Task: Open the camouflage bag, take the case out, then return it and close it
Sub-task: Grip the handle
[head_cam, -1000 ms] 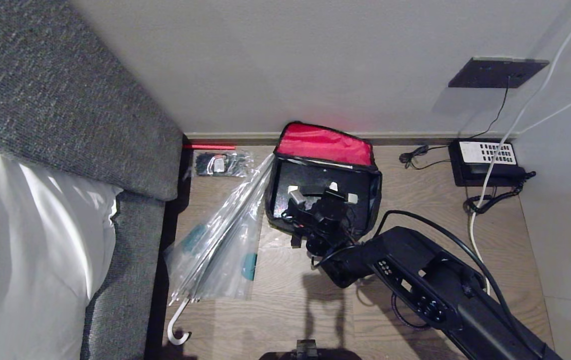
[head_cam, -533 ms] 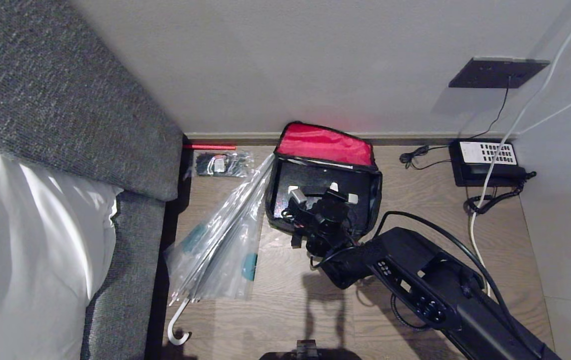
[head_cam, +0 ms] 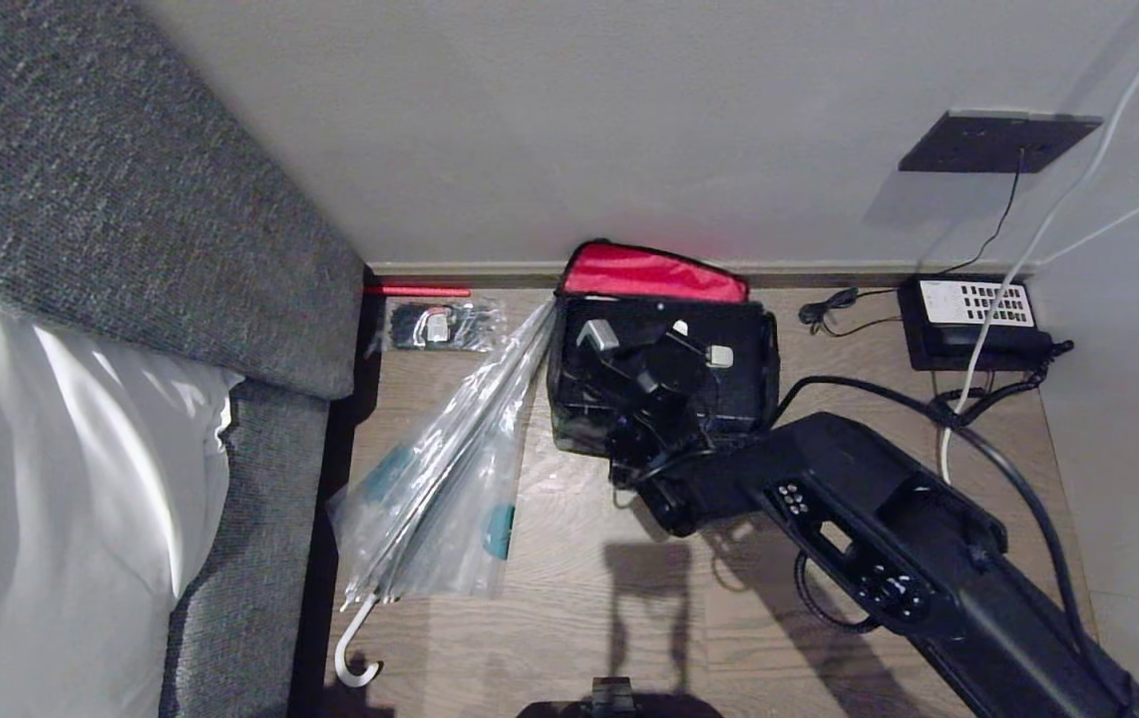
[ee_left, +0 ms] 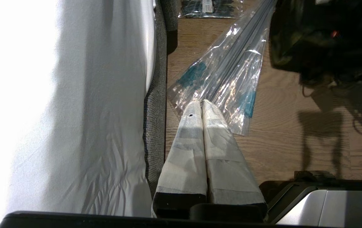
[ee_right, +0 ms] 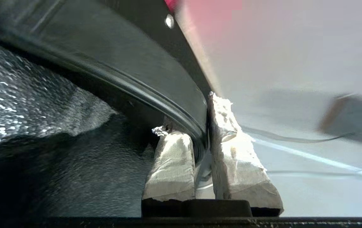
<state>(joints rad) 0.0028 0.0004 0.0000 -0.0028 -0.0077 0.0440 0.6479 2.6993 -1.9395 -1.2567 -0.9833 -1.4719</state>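
Observation:
The camouflage bag [head_cam: 574,399] stands on the wooden floor by the wall; from above it looks black and boxy. Its dark green-patterned side [ee_left: 295,41] shows in the left wrist view. My right gripper [head_cam: 694,342] reaches over the bag from the front and is shut on the black piped edge of the case inside, one taped finger on each side. The silvery lining [ee_right: 25,95] shows inside. Behind the bag, against the wall, stands a red panel with black trim [head_cam: 654,272], which is the bag's open lid. My left gripper [ee_left: 201,103] is shut on nothing, parked low beside the bed.
A plastic-wrapped umbrella [head_cam: 450,469] lies just left of the bag. A small packet [head_cam: 440,326] and a red stick [head_cam: 417,291] lie by the grey upholstered bed frame [head_cam: 260,299]. A desk phone [head_cam: 973,319] with cables sits at the right, below a wall socket [head_cam: 998,142].
My right gripper has moved toward the wall with the case's edge in it. The case has come up, and it now hides more of the red panel.

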